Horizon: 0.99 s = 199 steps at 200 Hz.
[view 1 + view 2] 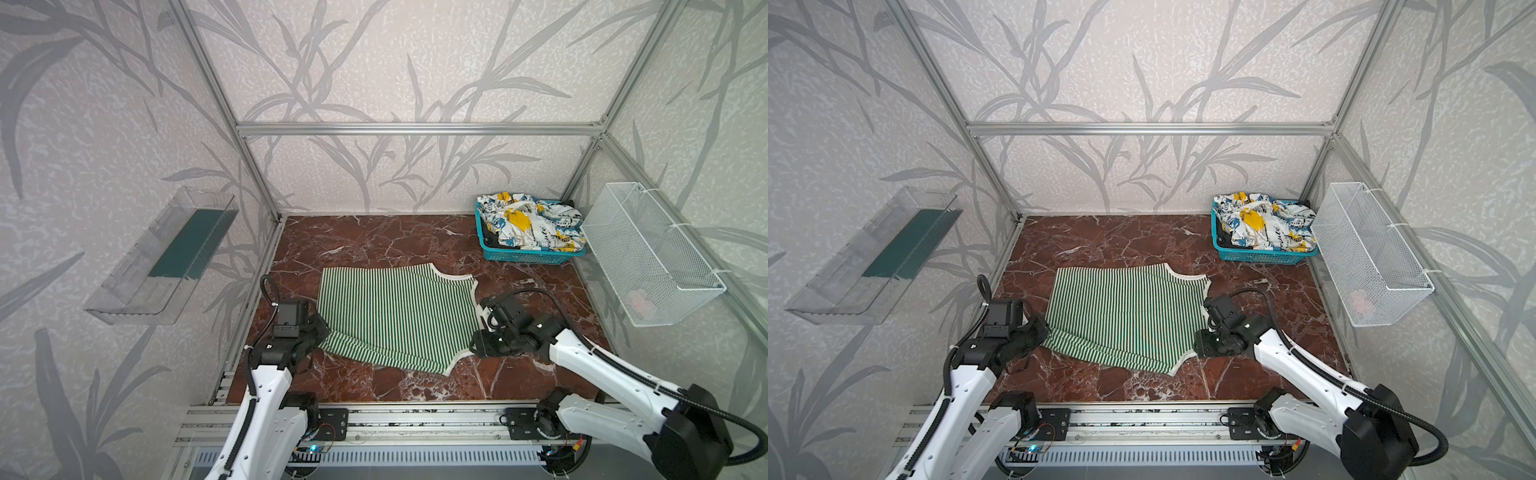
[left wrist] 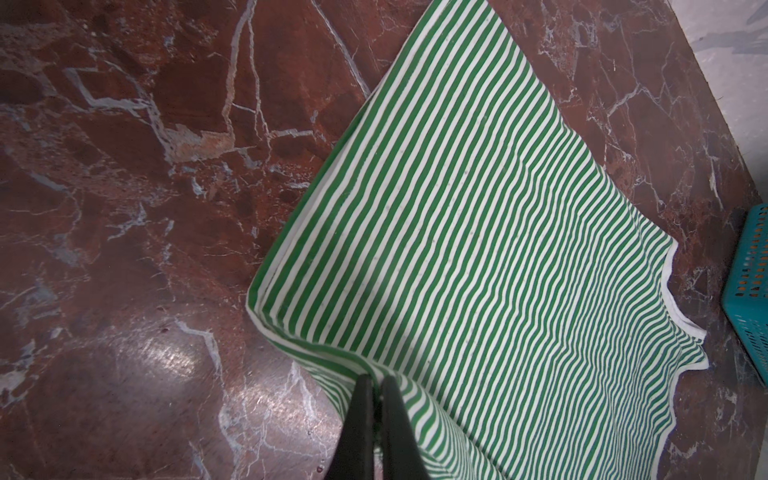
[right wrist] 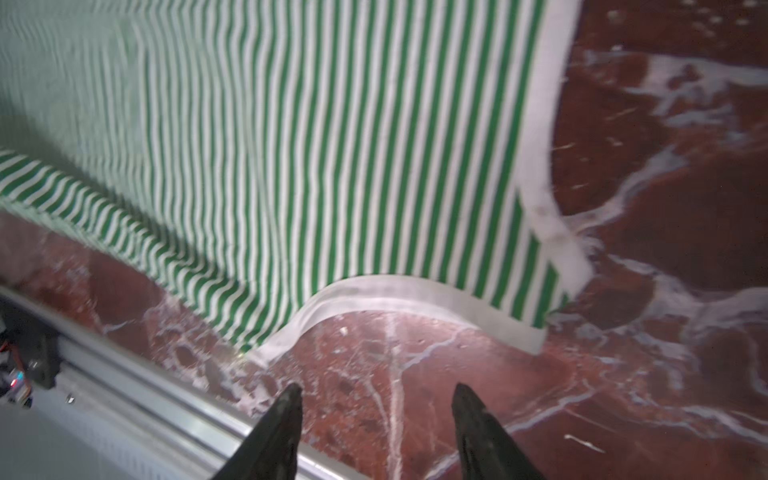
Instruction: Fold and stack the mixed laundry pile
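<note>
The green-and-white striped garment (image 1: 395,316) (image 1: 1125,316) lies spread on the marble table, its near edge folded over. My left gripper (image 1: 325,331) (image 2: 376,378) is shut on the garment's left edge, and a fold of cloth (image 2: 478,249) rises between the jaws. My right gripper (image 1: 474,347) (image 3: 376,390) hovers open over bare marble just off the white-trimmed near right corner (image 3: 436,299), holding nothing. A white garment with blue, yellow and black print (image 1: 532,222) (image 1: 1266,224) is heaped in the teal basket (image 1: 523,254), with black cloth (image 1: 492,239) under it. Something small and pinkish (image 1: 640,299) sits in the wire basket.
The white wire mesh basket (image 1: 648,249) hangs on the right wall and a clear plastic tray (image 1: 158,257) on the left wall. An aluminium rail (image 1: 415,415) runs along the table's front edge. The teal basket (image 2: 748,270) stands at the back right corner.
</note>
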### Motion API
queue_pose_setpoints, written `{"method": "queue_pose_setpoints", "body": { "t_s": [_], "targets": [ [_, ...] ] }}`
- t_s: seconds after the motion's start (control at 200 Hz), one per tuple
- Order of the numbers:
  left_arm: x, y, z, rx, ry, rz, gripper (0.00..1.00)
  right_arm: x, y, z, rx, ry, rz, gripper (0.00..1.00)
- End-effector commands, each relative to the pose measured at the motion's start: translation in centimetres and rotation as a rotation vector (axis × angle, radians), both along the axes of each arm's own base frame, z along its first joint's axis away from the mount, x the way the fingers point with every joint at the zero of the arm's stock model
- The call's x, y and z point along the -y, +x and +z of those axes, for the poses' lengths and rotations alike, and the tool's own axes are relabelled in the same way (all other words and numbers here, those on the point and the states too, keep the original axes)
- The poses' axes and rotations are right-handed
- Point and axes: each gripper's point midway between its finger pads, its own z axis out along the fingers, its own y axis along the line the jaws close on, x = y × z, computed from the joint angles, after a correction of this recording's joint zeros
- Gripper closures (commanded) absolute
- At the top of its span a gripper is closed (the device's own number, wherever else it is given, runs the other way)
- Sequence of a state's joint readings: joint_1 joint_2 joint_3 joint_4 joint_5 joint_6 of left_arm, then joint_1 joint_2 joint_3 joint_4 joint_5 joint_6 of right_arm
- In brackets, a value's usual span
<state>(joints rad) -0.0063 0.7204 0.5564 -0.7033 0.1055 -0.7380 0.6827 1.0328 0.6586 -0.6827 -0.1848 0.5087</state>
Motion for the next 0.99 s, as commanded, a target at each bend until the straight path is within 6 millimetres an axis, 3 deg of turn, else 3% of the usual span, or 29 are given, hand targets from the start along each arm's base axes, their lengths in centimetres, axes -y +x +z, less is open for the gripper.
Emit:
{"method": "queue_pose_setpoints", "body": {
  "t_s": [0.0, 0.24, 0.475, 0.65, 0.99],
  "targets": [
    [-0.5, -0.1, 0.5, 0.008, 0.014, 0.031, 1.00, -0.8, -2.6, -0.2, -0.012, -0.013, 0.081, 0.44],
    [-0.8, -0.2, 0.7, 0.011, 0.023, 0.043, 1.00, -4.3, -3.0, -0.8, 0.033, -0.069, 0.304, 0.43],
    [-1.0, -0.5, 0.7, 0.016, 0.027, 0.057, 1.00, -8.0, -3.8, -2.9, 0.068, -0.204, 0.550, 0.45],
    [-1.2, -0.6, 0.9, 0.019, 0.038, 0.066, 1.00, -8.8, -3.8, -4.1, 0.086, -0.272, 0.603, 0.47],
    [-1.5, -0.6, 0.9, 0.023, 0.051, 0.078, 1.00, -8.4, -2.7, -6.4, 0.106, -0.358, 0.607, 0.50]
  ]
}}
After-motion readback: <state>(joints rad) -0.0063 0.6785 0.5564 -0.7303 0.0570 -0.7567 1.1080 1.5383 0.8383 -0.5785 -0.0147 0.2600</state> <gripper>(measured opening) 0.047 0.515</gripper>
